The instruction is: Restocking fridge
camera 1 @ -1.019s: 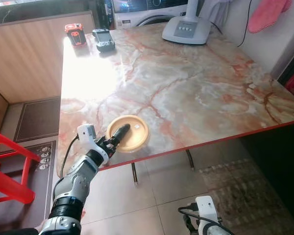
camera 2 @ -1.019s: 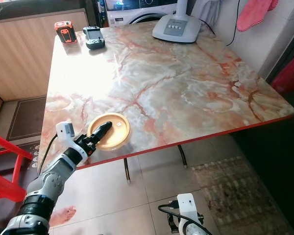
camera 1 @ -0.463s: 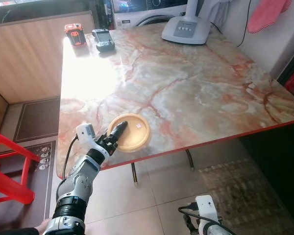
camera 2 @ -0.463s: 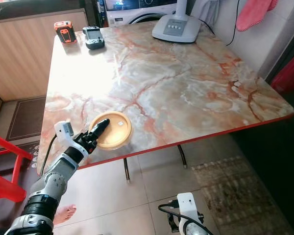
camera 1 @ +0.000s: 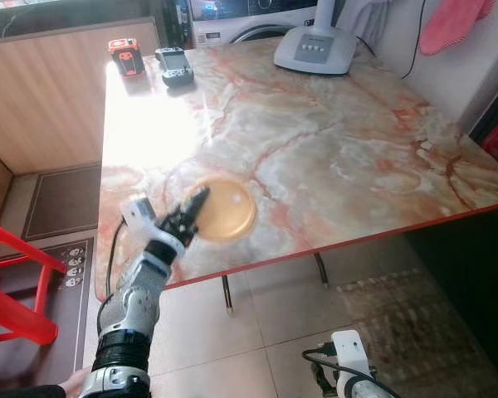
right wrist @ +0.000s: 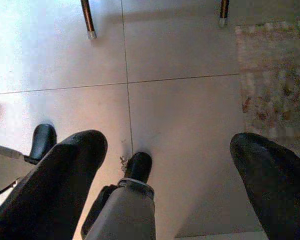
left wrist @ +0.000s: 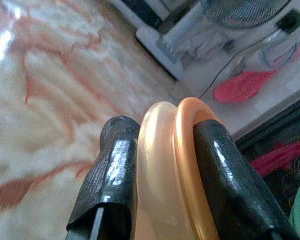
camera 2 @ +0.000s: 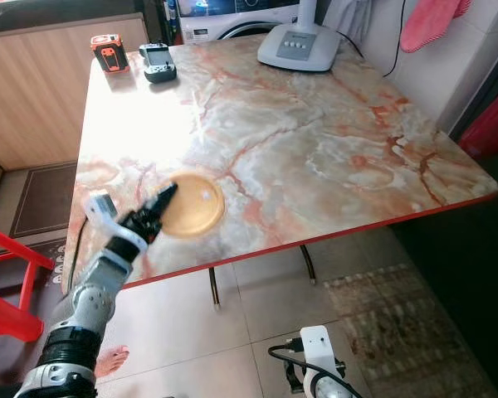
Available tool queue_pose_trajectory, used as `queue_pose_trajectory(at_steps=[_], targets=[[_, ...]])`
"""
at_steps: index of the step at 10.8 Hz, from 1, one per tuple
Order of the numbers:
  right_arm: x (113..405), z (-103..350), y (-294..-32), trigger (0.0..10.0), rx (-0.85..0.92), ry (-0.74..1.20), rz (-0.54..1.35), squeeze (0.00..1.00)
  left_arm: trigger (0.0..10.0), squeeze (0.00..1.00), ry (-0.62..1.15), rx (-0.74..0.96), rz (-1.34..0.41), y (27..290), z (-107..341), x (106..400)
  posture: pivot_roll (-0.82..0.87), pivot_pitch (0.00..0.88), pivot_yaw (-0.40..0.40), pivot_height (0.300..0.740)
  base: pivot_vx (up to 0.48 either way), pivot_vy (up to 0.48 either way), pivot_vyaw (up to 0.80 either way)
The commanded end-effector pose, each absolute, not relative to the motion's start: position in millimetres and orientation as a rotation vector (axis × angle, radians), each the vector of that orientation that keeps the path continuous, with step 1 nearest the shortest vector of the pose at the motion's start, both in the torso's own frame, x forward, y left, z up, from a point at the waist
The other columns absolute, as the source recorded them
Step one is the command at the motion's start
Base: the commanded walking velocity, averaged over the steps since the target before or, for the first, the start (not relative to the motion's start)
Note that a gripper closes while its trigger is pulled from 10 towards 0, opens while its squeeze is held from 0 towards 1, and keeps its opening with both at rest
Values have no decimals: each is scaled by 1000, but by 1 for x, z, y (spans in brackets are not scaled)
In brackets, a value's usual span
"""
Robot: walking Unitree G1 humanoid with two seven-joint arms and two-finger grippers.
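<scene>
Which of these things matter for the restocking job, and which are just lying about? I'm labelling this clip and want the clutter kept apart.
Part of the job:
- orange plate, pinched at its rim
- left gripper, shut on the plate
- marble table

Just lying about:
- red device and black device at the far corner
- fan base
- red stool
- right gripper, idle over the floor

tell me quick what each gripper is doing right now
Left gripper: shut on the rim of the tan plate, over the marble table.
Right gripper: open, holding nothing, hanging idle above the floor tiles.
</scene>
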State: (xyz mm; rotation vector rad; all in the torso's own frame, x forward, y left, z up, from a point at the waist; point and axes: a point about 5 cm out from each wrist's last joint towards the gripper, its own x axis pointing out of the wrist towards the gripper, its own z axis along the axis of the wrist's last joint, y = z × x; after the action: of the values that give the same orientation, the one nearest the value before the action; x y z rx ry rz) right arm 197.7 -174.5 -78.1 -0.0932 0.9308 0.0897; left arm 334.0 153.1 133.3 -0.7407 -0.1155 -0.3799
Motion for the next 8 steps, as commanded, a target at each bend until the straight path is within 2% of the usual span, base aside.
queue_pose_trajectory(at_steps=[1, 2, 3, 5, 6, 7, 8], targets=[[193, -81, -174, 10000, -103, 947, 100, 0, 0, 0, -170, -746, -379, 156, 145, 335, 105, 86, 10, 740, 0, 0, 0], [192, -81, -174, 10000, -101, 946, 96, 0, 4118, 0, -215, -699, -384, 153, 158, 335, 104, 70, 13, 740, 0, 0, 0], [192, -81, -174, 10000, -100, 947, 95, 0, 10000, 0, -238, -624, -361, 153, 165, 335, 107, 60, 16, 740, 0, 0, 0], [191, -82, -174, 10000, -95, 948, 95, 0, 10000, 0, -247, -456, -223, 159, 167, 337, 108, 37, 18, 740, 0, 0, 0], [191, -82, -173, 10000, -85, 945, 93, 0, 10000, 0, -252, -306, -51, 168, 165, 338, 112, 27, 19, 740, 0, 0, 0], [190, -82, -173, 10000, -85, 945, 94, 0, 10000, 0, -290, -128, 17, 171, 167, 336, 109, 22, 21, 740, 0, 0, 0], [190, -82, -172, 10000, -82, 943, 91, 0, 10000, 0, -310, -99, 20, 170, 168, 334, 109, 19, 24, 740, 0, 0, 0]])
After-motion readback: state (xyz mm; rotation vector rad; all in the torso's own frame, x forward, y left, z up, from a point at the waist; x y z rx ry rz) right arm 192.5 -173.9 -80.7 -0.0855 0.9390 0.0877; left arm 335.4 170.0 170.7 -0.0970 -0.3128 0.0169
